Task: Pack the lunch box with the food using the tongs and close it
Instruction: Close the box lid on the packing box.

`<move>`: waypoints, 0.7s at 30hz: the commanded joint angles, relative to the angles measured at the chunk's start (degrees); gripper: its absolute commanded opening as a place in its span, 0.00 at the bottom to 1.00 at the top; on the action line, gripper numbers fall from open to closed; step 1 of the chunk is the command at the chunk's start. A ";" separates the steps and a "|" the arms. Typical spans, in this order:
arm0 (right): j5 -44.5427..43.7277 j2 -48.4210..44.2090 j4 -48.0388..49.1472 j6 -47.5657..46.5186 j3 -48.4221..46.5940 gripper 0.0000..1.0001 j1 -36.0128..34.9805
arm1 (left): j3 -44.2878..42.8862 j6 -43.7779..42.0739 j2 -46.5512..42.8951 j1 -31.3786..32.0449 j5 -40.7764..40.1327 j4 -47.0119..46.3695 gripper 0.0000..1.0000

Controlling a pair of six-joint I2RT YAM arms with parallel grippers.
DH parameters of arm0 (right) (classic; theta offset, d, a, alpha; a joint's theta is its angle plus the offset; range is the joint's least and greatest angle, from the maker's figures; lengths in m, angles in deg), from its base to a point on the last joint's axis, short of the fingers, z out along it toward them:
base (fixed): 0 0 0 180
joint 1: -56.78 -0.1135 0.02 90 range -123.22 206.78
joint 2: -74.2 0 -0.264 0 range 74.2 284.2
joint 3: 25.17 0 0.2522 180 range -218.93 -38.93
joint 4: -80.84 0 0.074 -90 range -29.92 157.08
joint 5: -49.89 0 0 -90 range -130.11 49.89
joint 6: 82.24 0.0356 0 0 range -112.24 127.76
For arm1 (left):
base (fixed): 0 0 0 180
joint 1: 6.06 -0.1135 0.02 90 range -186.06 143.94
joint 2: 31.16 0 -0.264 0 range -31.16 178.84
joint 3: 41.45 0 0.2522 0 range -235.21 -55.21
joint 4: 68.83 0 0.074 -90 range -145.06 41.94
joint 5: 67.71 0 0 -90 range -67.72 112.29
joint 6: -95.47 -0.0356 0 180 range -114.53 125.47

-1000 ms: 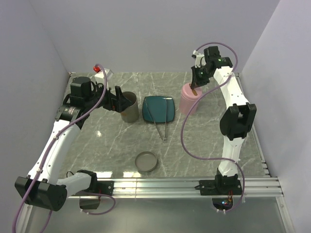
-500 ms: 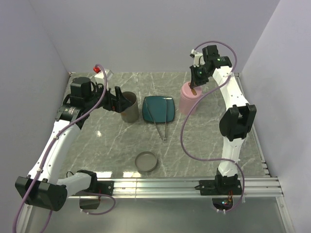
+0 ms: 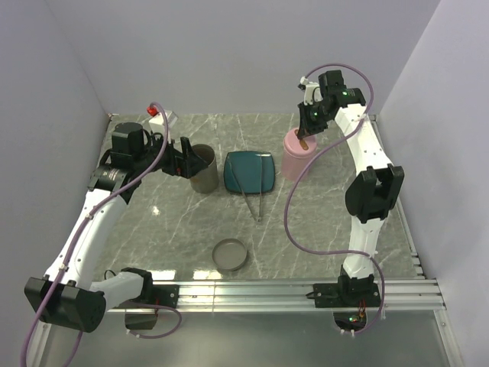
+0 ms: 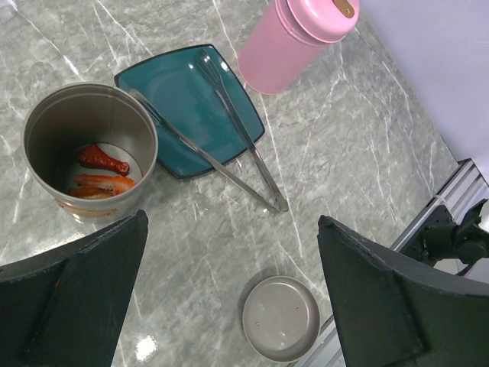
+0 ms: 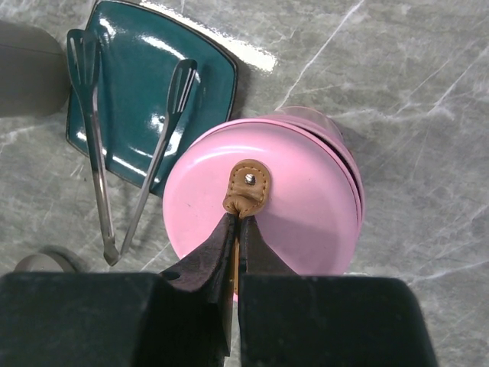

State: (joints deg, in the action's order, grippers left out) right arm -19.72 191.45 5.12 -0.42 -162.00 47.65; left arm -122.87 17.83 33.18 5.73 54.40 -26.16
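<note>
The pink lunch box [image 3: 296, 159] stands at the back right, its pink lid [image 5: 306, 206] carrying a brown leather strap [image 5: 248, 187]. My right gripper [image 5: 237, 225] is shut on that strap from above. A grey metal tub [image 4: 46, 115] at the left holds the red and orange food [image 4: 103, 160]. The silver tongs [image 4: 229, 145] lie across the teal plate [image 4: 179, 88], joined end on the table. My left gripper [image 4: 233, 222] hangs open and empty above the table, beside the tub [image 3: 203, 172].
A round grey lid [image 3: 230, 254] lies flat near the front rail. A small red-and-white piece [image 3: 157, 112] sits on the left arm's wrist. Purple cables loop off both arms. Walls close in the table on the left, back and right.
The right wrist has edged slightly up and back, still shut on the strap. The left arm has not moved.
</note>
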 commanded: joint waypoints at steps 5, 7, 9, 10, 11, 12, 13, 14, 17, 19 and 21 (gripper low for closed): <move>-2.54 1.66 0.17 -0.51 -3.58 0.00 -0.02 | 0.60 0.65 -1.58 -0.54 1.37 -1.92 0.99; -2.45 2.45 0.17 -0.60 -3.58 0.00 0.16 | 0.68 0.73 -1.58 -0.54 1.37 -2.01 0.99; -1.93 2.98 -0.01 -0.69 -3.58 0.00 0.42 | 0.60 0.65 -1.67 -0.63 1.54 -2.01 1.00; -1.49 3.16 -0.01 -0.69 -3.58 0.00 0.60 | 0.68 0.65 -1.76 -0.63 1.46 -2.01 0.99; -1.40 3.16 -0.01 -0.69 -3.15 0.00 0.51 | 0.77 0.56 -1.84 -0.72 1.37 -1.92 0.99; -1.22 3.25 0.08 -0.52 -2.97 0.00 0.60 | 1.03 0.47 -2.02 -0.72 1.28 -2.01 0.99; -0.79 3.25 -0.10 -0.52 -2.80 0.00 0.51 | 1.21 0.56 -1.93 -0.72 1.37 -2.01 0.99; -0.61 3.33 -0.01 -0.52 -2.45 0.00 0.51 | 1.30 0.65 -2.02 -0.72 1.37 -2.27 0.99; 0.71 4.48 -0.54 -0.60 -2.00 0.00 0.51 | 1.56 0.91 -2.02 -0.80 1.63 -2.54 0.99; 1.59 5.44 -1.33 -0.87 -1.48 0.00 0.51 | 1.39 1.00 -1.93 -0.81 1.63 -2.45 0.99; 2.99 6.23 -1.85 -0.96 -0.86 0.00 0.69 | 1.30 0.65 -2.02 -0.81 1.54 -2.10 0.99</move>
State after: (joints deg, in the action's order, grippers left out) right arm -19.42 195.47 5.30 -0.75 -162.80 48.24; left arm -121.43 18.44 32.70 5.21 54.64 -26.81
